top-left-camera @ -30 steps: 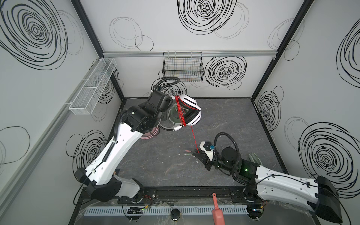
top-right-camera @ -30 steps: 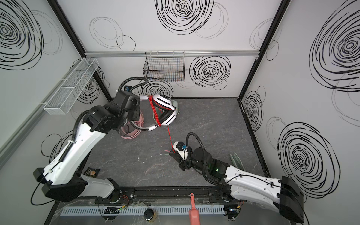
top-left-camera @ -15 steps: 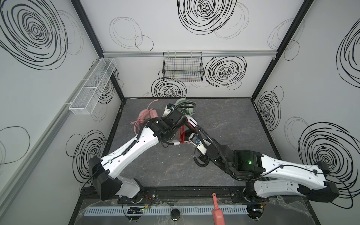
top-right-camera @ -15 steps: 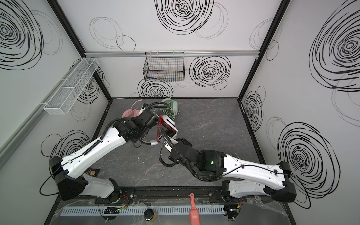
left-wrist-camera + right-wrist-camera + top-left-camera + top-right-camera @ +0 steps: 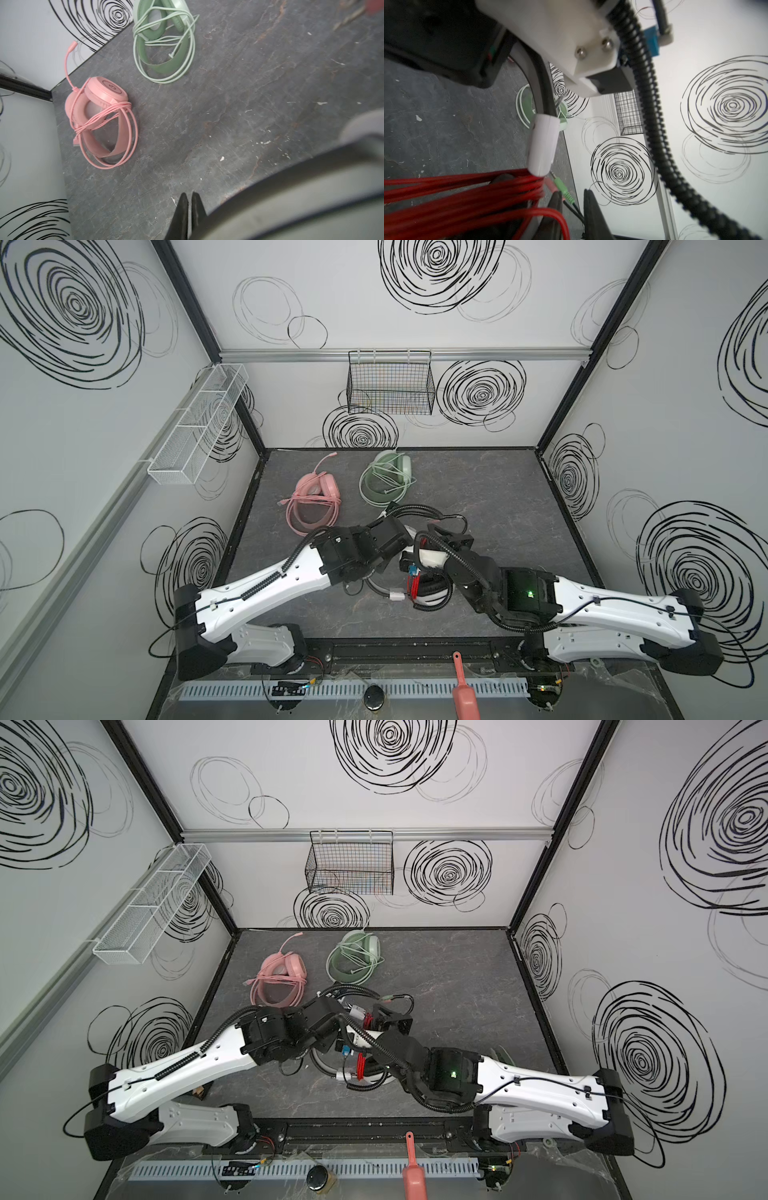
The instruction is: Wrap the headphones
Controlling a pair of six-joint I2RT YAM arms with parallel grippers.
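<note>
Top views: the pink headset (image 5: 316, 495) and mint-green headset (image 5: 386, 481) lie side by side at the back of the table (image 5: 490, 497). Each has its own cable looped round it. The white-and-black headset (image 5: 432, 591) sits front-middle, mostly covered by both arms, which meet over it. Its red cable (image 5: 415, 587) shows as a tight bundle of turns across it. The left end effector is hidden behind its wrist here.

Left wrist: the left end effector (image 5: 189, 194) has its fingers pressed together with nothing visible between the tips, over bare table. A blurred white-and-black band crosses just beside it. The pink and green headsets lie beyond, well apart from it.

Right wrist: the right end effector (image 5: 572, 192) has its fingers a little apart. The green jack plug (image 5: 563, 190) and its thin black lead run between them; can't tell if they're clamped. The red cable turns bunch just beside the fingers. A white cylindrical piece (image 5: 543, 145) on a black stem touches the bundle.
</note>
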